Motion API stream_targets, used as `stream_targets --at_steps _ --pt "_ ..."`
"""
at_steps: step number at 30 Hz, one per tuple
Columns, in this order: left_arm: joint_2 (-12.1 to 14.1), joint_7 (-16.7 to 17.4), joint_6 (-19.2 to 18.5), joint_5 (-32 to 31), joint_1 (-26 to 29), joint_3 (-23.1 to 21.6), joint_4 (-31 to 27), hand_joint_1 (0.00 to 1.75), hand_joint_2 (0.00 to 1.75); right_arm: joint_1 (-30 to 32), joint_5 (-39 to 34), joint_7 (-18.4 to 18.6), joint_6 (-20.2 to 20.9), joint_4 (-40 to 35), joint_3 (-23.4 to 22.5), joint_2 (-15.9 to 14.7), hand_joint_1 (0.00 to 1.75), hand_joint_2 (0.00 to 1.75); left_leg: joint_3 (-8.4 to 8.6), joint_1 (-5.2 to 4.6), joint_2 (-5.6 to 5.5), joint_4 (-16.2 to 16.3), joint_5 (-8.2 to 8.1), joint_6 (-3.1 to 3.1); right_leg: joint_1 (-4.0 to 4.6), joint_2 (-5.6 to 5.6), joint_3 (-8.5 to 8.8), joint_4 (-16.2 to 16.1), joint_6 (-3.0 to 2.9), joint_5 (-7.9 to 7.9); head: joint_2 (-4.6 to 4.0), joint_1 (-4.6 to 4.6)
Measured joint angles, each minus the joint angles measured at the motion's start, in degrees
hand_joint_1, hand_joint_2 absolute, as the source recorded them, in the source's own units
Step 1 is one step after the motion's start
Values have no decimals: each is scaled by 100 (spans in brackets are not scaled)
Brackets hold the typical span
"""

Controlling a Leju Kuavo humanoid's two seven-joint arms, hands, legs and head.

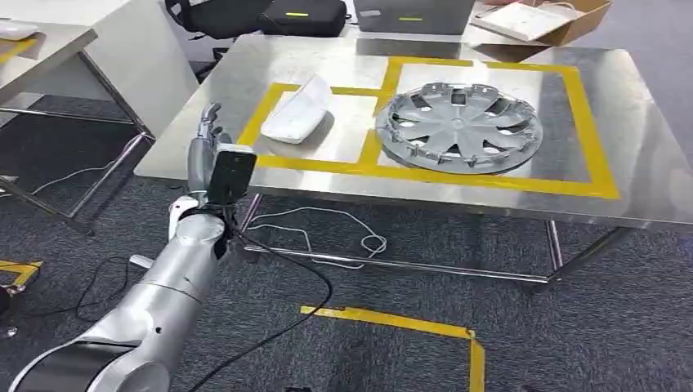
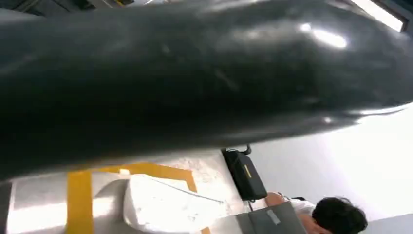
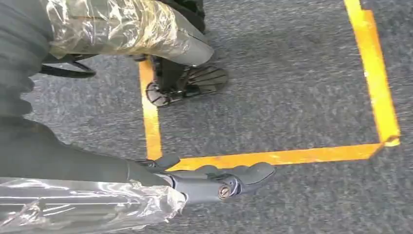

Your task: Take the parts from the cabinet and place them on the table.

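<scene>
Nearest the robot, on the grey carpet, yellow floor tape [image 1: 409, 324] marks a corner, and the right hand [image 3: 214, 181] hangs low over such tape, its fingers [image 3: 253, 173] loosely extended and together with nothing in them. Further forward, the left arm [image 1: 155, 302] reaches up from the lower left, forearm raised toward the near left corner of the counter [image 1: 637, 106]. At its end the left hand [image 1: 204, 143] stands upright just outside the counter's edge, fingers [image 1: 211, 118] pointing up, slightly apart and holding nothing. Beyond those fingers, apart from them, a white mirror cover [image 1: 298, 110] lies inside the left rectangle of yellow tape [image 1: 372, 147] on the steel top; the left wrist view shows it close by [image 2: 165, 204]. To its right, well apart from the hand, a silver wheel hubcap [image 1: 458, 124] lies flat in the larger taped rectangle. At the far edge sit a black case [image 1: 302, 16] and a cardboard box [image 1: 547, 20]. A person [image 2: 336, 217] shows past the counter in the left wrist view.
</scene>
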Motion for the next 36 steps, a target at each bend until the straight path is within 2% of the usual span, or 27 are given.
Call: stream_targets --at_steps 2,3,4,5,8,9,10,12,13,14,15,16,18,19,20,21,23,24,25,27,28,29,30,31,33,34,36 --pt "-4 0 0 -4 -6 -2 0 0 0 1 0 -2 2 0 0 0 0 175 519 -14 -3 -677 368 97 33 3 -116 14 7 86 0 0" --pt "-11 0 0 -15 -22 -4 0 0 0 -3 0 -4 6 2 0 6 0 175 906 -48 -15 -1197 396 186 30 3 -137 22 12 130 0 4" --pt "-28 -2 0 -20 -43 -9 0 0 0 -6 0 -13 11 2 2 26 0 175 1204 -93 -15 -1626 266 265 70 2 -170 32 41 160 0 11" --pt "-39 -4 0 -24 -68 -13 0 0 0 -14 -4 -20 9 2 0 24 0 175 1289 -78 -13 -1819 218 253 63 -6 -191 36 67 211 0 9" --pt "-39 -4 0 -33 -51 -13 0 0 0 -12 -4 -20 9 2 2 24 0 175 1195 -71 -10 -1888 279 270 71 -10 -267 24 160 344 0 11" --pt "-43 -4 0 -35 -52 -15 0 0 0 -9 -7 -20 9 2 2 20 0 175 1163 -38 16 -1911 347 294 58 11 -363 103 178 206 0 8" --pt "-59 -4 -2 -35 -54 -17 0 0 0 0 -7 -22 6 2 0 20 0 175 1100 -35 12 -1908 386 350 54 8 -493 379 194 -62 0 44" --pt "-65 -13 -2 -35 -37 -17 0 0 0 2 -7 -35 9 2 0 18 0 175 982 -49 12 -1902 475 366 36 9 -822 1329 234 -591 0 48" --pt "-65 -20 -2 -35 -28 -17 0 0 0 2 -7 -48 9 2 0 17 0 175 916 -53 15 -1895 522 365 35 7 -956 1752 253 -776 0 52" --pt "-65 -20 -2 -35 -14 -17 0 0 0 4 -7 -59 9 2 2 17 0 175 858 -53 17 -1885 561 358 34 6 -973 1917 266 -825 0 52" --pt "-65 -22 -4 -39 4 -18 0 0 0 8 -9 -65 9 2 0 18 0 175 807 -53 17 -1869 594 349 29 5 -842 1809 274 -762 0 54" --pt "-65 -22 -4 -44 17 -17 0 0 0 8 -11 -70 9 2 0 18 0 175 757 -52 16 -1848 621 337 21 3 -566 1433 273 -599 0 57" --pt "-65 -26 -2 -50 12 -17 0 0 0 -2 -11 -74 9 2 0 11 0 175 687 -53 13 -1771 647 307 5 -1 195 324 251 -264 0 57" --pt "-68 -35 -2 -52 4 -20 -2 0 0 -18 -11 -81 13 2 0 9 0 175 641 -86 13 -1733 652 282 16 -2 341 37 224 -398 0 57" --pt "-65 -37 0 -59 -1 -20 -4 0 0 -27 -15 -105 22 2 2 9 0 175 603 -98 15 -1683 665 261 17 6 354 37 168 -351 0 39" --pt "-70 -42 0 -66 -1 -22 -4 0 0 -20 -20 -118 41 2 2 9 0 0 579 -91 20 -1686 689 225 23 7 321 64 152 -342 0 42" --pt "-72 -42 0 -70 21 -42 -4 0 0 7 -50 -184 96 2 0 4 0 0 563 -88 18 -1679 736 172 26 7 299 66 79 -286 0 44" --pt "-72 -42 4 -81 25 -44 -13 0 0 8 -65 -197 116 2 0 7 0 0 532 -77 -2 -1628 668 143 -14 -14 296 41 42 -240 0 52" --pt "-72 -42 13 -85 18 -48 -15 0 0 3 -81 -199 116 2 0 7 0 0 458 -68 -10 -1444 474 81 -14 -12 277 41 11 -217 0 13" --pt "-70 -44 13 -92 35 -52 -15 0 0 1 -105 -199 120 2 0 7 0 0 117 -13 -9 -569 -32 3 -14 -14 224 43 -16 -181 0 9" --pt "-68 -42 13 -96 57 -52 -15 0 0 2 -109 -199 120 2 0 7 0 0 -58 2 -9 -129 -218 -18 -14 -14 194 46 -15 -162 0 0" --pt "-63 -42 13 -101 83 -52 -15 0 0 6 -111 -199 120 2 0 7 0 0 -157 19 -9 141 -292 -33 -14 -12 164 51 -9 -144 0 2" --pt "-59 -42 13 -101 96 -52 -15 0 0 11 -111 -199 120 2 0 7 0 0 -113 36 -9 108 -217 -38 -14 -11 138 60 -6 -131 0 2" --pt "-61 -42 13 -103 96 -55 -15 0 0 13 -114 -199 120 2 0 7 0 0 46 48 -8 -164 -30 -32 -14 -9 112 80 7 -121 0 2" --pt "-67 -42 2 -100 86 -68 -17 0 0 8 -114 -199 120 2 0 7 0 0 603 57 -8 -1137 429 -1 -15 -7 97 108 21 -116 0 0" --pt "-68 -42 -2 -90 78 -74 -20 0 0 5 -114 -195 122 2 0 7 0 0 775 54 -11 -1483 432 20 -2 -7 78 116 55 -112 0 7" --pt "-85 -37 9 -79 86 -103 -24 0 0 -6 -118 -188 111 2 0 4 0 0 770 29 -18 -1576 413 79 20 -3 3 143 140 -78 0 22"
